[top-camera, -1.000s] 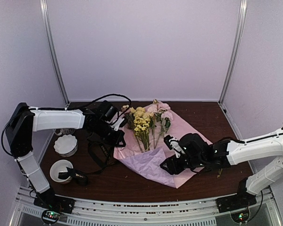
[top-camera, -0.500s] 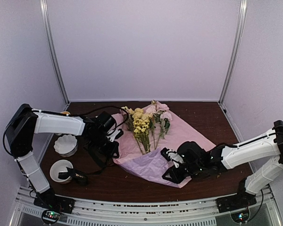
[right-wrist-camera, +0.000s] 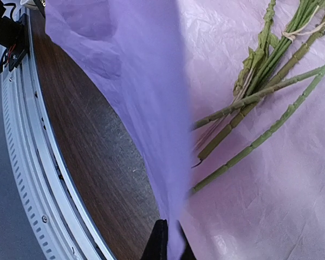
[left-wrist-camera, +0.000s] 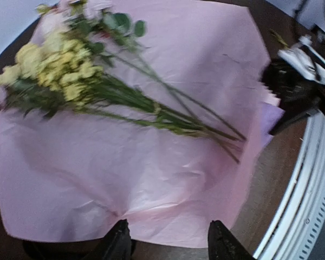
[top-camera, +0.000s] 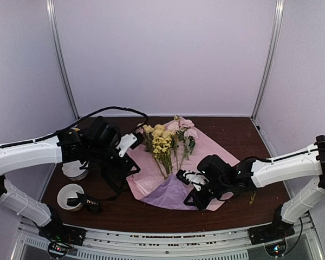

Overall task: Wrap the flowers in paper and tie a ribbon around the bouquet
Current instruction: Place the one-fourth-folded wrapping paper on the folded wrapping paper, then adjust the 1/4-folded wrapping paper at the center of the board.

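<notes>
Right pincer [right-wrist-camera: 169, 248]: closed tight, fingertips pressed together on the near edge of the paper [right-wrist-camera: 260, 206]. The pinched flap stood lifted off the table [top-camera: 124, 208], lilac underside showing, and leaned over toward the stem ends just ahead of the tips.

Left pincer [left-wrist-camera: 168, 246]: fingers parted about halfway, nothing held. The left edge of the paper lay flat; whether the tips touched it could not be told.

Flowers [top-camera: 162, 143]: one loose bunch on the pink upper face of the paper, between the two pincers. Yellow and cream heads, with a few pink, lay at the far end, ahead of the left pincer and to its left in its own view. Green stems ran toward the right pincer and ended short of the raised flap.

Paper, remainder: spread flat and crinkled under the whole bunch, the blooms reaching over its edge on the far side.

Ribbon [top-camera: 89, 205]: black band with white lettering, well apart from both pincers, nearer the left one on its outer side. One end was draped into a white bowl [top-camera: 65, 192]; the rest lay on the table.

Fluted white cup [top-camera: 75, 169]: just beyond the bowl, partly hidden under the left arm.
</notes>
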Robot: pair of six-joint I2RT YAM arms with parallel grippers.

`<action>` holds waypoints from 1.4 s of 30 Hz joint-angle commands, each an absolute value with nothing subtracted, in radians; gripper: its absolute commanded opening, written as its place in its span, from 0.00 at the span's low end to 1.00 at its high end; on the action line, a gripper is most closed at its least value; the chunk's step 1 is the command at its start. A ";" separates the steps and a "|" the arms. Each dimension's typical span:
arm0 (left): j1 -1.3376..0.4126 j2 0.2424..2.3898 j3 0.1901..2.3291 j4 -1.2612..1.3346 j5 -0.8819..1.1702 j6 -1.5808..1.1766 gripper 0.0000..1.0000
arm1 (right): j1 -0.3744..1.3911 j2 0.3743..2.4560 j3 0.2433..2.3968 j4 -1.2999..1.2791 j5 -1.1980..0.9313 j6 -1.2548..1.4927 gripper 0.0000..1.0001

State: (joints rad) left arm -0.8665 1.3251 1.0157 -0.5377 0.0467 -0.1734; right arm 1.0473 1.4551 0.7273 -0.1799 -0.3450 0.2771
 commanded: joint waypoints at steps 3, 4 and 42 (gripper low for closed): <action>-0.958 1.383 0.992 -0.475 0.330 0.075 0.58 | 1.033 1.509 0.807 -0.310 -0.356 0.168 0.00; -0.959 1.391 0.976 -0.459 0.330 0.090 0.61 | 1.027 1.510 0.811 -0.307 -0.360 0.166 0.00; -0.874 1.716 1.003 -0.370 0.512 0.015 0.58 | 0.824 1.695 1.043 -0.463 -0.391 0.010 0.00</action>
